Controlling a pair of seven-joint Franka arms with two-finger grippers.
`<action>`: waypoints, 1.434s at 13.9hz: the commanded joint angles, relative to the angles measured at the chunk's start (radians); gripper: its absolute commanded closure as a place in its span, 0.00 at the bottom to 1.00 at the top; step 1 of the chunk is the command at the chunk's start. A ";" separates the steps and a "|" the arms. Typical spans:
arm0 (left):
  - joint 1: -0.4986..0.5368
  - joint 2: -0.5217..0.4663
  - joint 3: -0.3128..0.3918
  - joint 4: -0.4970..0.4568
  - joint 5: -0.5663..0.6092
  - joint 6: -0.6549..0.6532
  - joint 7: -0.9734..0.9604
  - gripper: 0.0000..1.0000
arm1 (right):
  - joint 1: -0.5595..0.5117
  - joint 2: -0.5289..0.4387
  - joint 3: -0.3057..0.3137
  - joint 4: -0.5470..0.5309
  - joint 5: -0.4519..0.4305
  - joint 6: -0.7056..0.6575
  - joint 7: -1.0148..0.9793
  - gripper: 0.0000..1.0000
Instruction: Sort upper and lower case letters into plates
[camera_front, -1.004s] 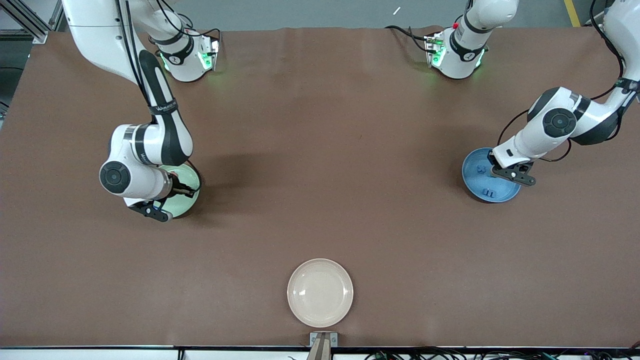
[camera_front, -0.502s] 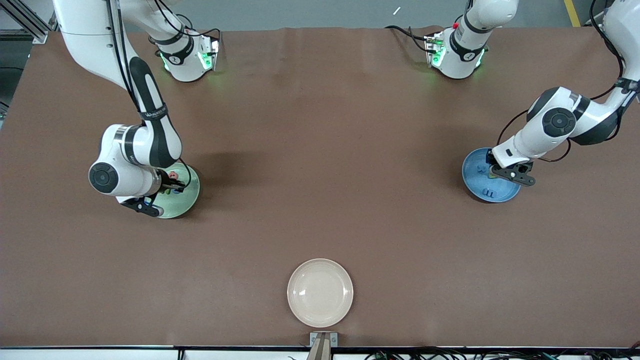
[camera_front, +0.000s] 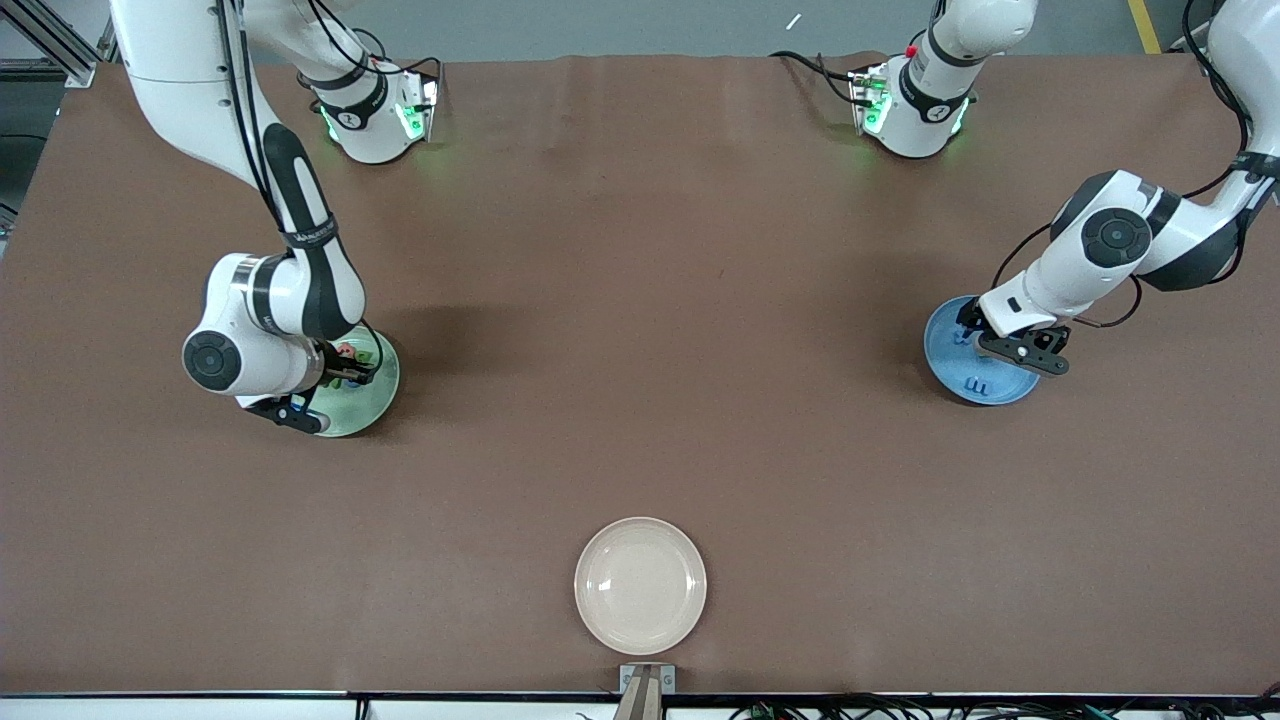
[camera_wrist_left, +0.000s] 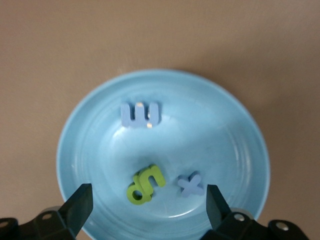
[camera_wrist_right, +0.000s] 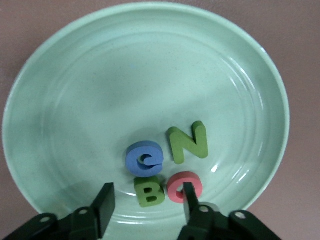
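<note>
the mint green plate (camera_wrist_right: 60, 65) at the right arm's end of the table carries four capitals: green n (camera_wrist_right: 188, 143), blue g (camera_wrist_right: 144, 158), green b (camera_wrist_right: 150, 192) and the pink-red round letter (camera_wrist_right: 184, 186), grouped closely, some touching. the right gripper (camera_wrist_right: 145, 202) hangs just above them with its jaws apart and nothing between them; one fingertip overlaps the pink-red letter in the right wrist view, and contact cannot be confirmed.

the blue plate (camera_wrist_left: 235, 130) at the left arm's end carries blue m (camera_wrist_left: 140, 114), blue x (camera_wrist_left: 191, 184) and two green pieces (camera_wrist_left: 145, 183) lying against each other, probably the p and u. the left gripper (camera_wrist_left: 147, 205) sits over this plate, jaws wide and empty.

the cream plate (camera_front: 640, 585), nearest the front camera, holds nothing. no letter shows on the bare table (camera_front: 640, 300).

assessment: sorting appears complete; only withdrawal of both arms is left.
</note>
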 joint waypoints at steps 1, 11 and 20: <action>0.007 -0.031 -0.084 0.080 -0.101 -0.125 0.003 0.00 | -0.075 -0.017 0.010 0.122 -0.015 -0.167 -0.107 0.00; -0.009 -0.011 -0.124 0.311 -0.283 -0.296 0.028 0.01 | -0.118 -0.017 0.000 0.629 -0.093 -0.589 -0.198 0.00; -0.422 -0.144 0.200 0.593 -0.686 -0.384 0.064 0.01 | -0.187 -0.164 -0.001 0.667 -0.091 -0.718 -0.327 0.00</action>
